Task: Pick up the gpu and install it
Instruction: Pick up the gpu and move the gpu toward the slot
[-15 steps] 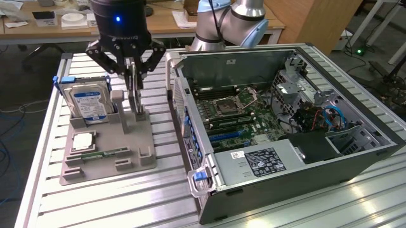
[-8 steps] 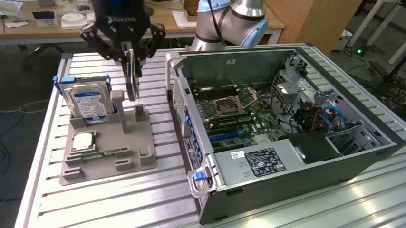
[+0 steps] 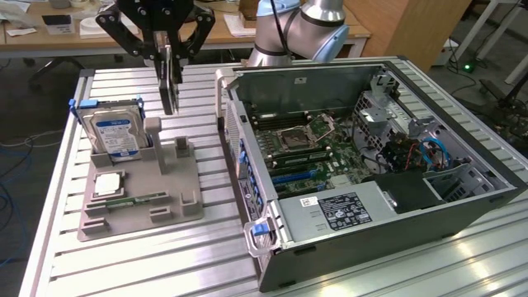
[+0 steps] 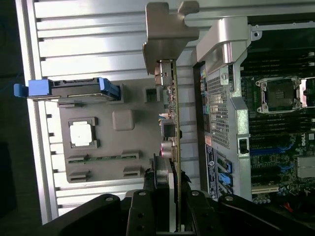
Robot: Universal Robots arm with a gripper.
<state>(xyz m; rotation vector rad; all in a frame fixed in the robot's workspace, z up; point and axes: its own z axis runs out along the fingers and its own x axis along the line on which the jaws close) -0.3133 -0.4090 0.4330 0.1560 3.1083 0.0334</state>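
The claw (image 3: pixel 167 51) hangs above the slatted metal table (image 3: pixel 148 266), its fingers pinched onto the upper edge of the gpu (image 3: pixel 170 83), which dangles straight down from it on edge, a thin dark slab in the exterior view. Seen from the wrist, the gpu (image 4: pixel 173 118) runs away from the claw (image 4: pixel 170 189) as a narrow green line of board, with its silver end bracket (image 4: pixel 165 34) at the far end from the fingers. Beneath the claw lies the grey holder tray (image 3: pixel 177 207), and the card appears to hang clear of it (a touch cannot be ruled out from these angles). On the tray, down from the claw and toward the exterior view's left, the hard drive (image 3: pixel 115 133) stands upright in its slot, with a square processor (image 3: pixel 109 184) lying flat and a memory stick (image 3: pixel 136 199) standing on its long edge farther off. Down from the claw toward the exterior view's right, the computer case (image 3: pixel 462 204) lies open, its motherboard (image 3: pixel 322 154) exposed.
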